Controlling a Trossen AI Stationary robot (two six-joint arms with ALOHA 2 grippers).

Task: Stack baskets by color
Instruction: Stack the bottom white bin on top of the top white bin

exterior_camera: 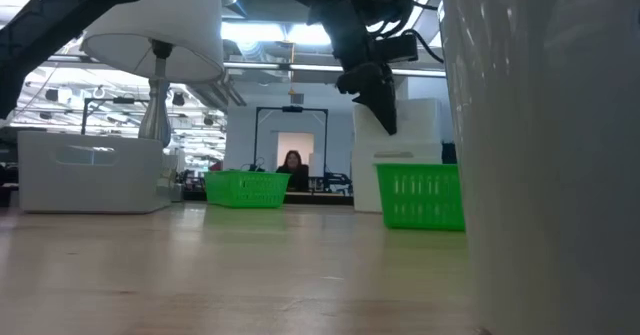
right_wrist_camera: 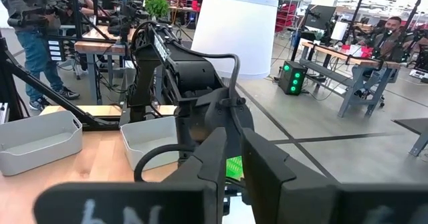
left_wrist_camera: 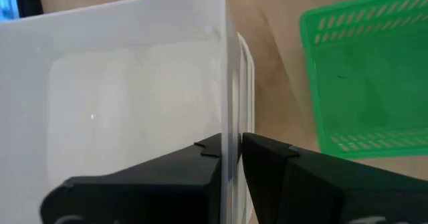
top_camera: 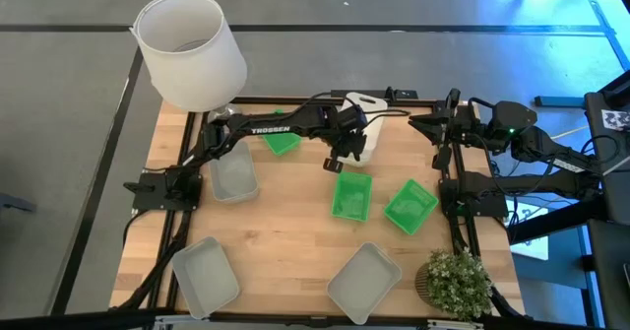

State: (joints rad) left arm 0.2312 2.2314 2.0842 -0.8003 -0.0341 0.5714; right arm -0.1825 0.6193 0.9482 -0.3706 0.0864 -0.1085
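Your left gripper (left_wrist_camera: 231,150) pinches the wall of the white rectangular plastic basket (top_camera: 362,123) at upper centre of the high view. Hold it level and square before letting go. The right gripper (right_wrist_camera: 231,164), parked upper right, looks nearly closed, empty.

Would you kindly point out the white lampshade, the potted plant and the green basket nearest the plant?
white lampshade (top_camera: 192,54), high view, its outer wall.
potted plant (top_camera: 456,281), high view, its foliage.
green basket (top_camera: 410,206), high view, its floor.

White basket (top_camera: 366,133) under left arm
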